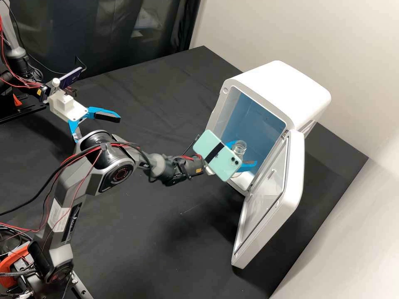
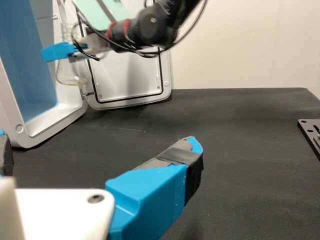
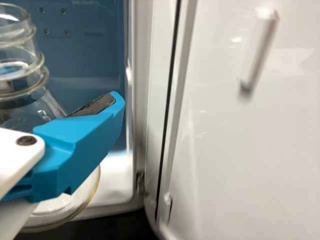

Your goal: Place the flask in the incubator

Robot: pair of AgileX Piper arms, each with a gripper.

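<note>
Black cloth-topped laboratory bench (image 1: 166,95) spans the high view.

The white box-shaped incubator with blue inner walls (image 1: 286,91) stands at 3 o'clock on the bench, close to the bench's right edge and the wall. Its white-framed door with a solid white inner panel is swung open toward 5 o'clock.

At the chamber we log one item: a clear glass conical flask with a threaded neck (image 1: 239,146). It is upright, just in front of the opening at its lower, door-side corner. We cannot tell whether the flask holds anything.

The dark grey right arm (image 1: 104,166) extends from 7 o'clock to the opening, with a flat mint-green device (image 1: 217,155) on its wrist.

The right gripper (image 1: 245,162) is clamped on the flask. In its wrist view one blue finger lies against the cone below the neck, on the door side. The base is not yet on the chamber floor.

Clearances: there is a narrow gap between that finger and the door-side frame, and open blue chamber behind the flask.

The left gripper (image 1: 92,120) is at 10 o'clock, well apart from the incubator. Its fingers are spread and hold nothing, over bare bench.
</note>
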